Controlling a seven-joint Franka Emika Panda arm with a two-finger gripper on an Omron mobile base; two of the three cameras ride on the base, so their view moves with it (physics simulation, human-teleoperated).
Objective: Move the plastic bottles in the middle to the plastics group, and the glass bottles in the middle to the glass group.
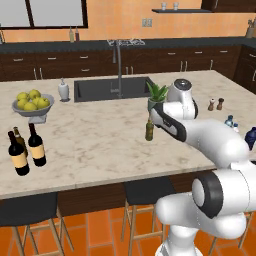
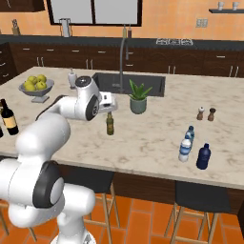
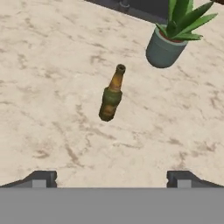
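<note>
Marble desk (image 2: 157,138) shows you one green bottle (image 3: 111,95) left mid-counter, your gripper (image 3: 111,178) spread wide and empty above it.

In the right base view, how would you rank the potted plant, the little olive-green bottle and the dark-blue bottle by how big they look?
1. Potted plant, clearly largest.
2. and 3. Dark-blue bottle, then olive-green bottle; the blue one stands nearer the camera and looks bigger.
</note>
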